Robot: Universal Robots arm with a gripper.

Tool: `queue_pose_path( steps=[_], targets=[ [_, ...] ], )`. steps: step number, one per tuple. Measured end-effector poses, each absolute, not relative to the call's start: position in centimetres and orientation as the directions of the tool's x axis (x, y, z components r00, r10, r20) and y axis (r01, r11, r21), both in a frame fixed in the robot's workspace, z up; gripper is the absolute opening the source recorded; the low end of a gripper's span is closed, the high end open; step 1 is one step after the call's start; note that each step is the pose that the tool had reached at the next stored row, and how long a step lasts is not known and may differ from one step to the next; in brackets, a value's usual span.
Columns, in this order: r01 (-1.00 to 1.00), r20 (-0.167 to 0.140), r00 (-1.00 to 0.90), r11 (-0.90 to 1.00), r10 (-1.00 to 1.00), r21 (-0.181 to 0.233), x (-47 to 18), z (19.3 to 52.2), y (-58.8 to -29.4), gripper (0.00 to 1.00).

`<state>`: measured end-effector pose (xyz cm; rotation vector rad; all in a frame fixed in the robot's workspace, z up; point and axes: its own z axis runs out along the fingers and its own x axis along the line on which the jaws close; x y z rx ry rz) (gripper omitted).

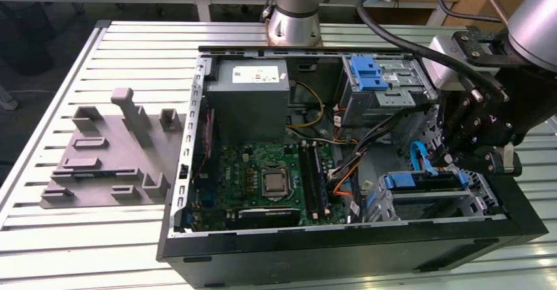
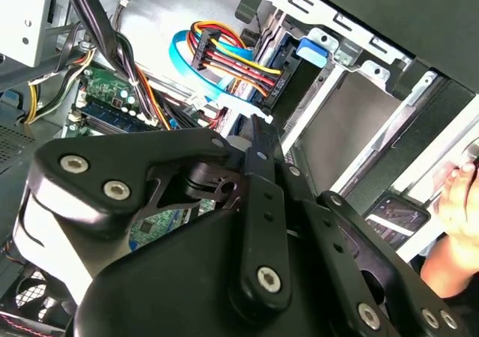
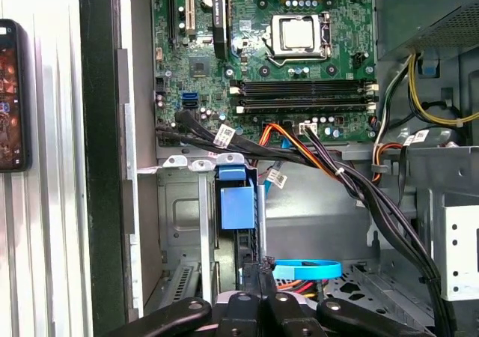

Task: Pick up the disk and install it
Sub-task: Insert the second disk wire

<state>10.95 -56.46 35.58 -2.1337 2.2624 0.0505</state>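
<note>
Hovering over the seated disk (image 1: 421,181) in the case, end effector (image 1: 454,161) clenched empty

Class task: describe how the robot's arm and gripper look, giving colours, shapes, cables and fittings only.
The arm is a silver-grey metal tube with a rounded joint housing, and thick black cables loop along it. Near the wrist sits a light grey block. The gripper is matte black, built from flat angular linkage plates joined by round silver screws and pivots, seen in both wrist views. A small purple mark shows on its side in the exterior view.
</note>
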Motion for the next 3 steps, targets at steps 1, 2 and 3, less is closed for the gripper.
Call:
queue_pose_path(
  steps=[1,2,3],
  targets=[
    [-0.998,-0.045,-0.059,0.058,-0.997,0.002,10.95,35.6,-56.46,0.11],
    [-0.998,-0.045,-0.058,0.058,-0.997,0.002,10.96,35.6,-56.46,0.11],
    [-0.998,-0.045,-0.059,0.058,-0.997,0.002,10.95,35.61,-56.46,0.11]
  ],
)
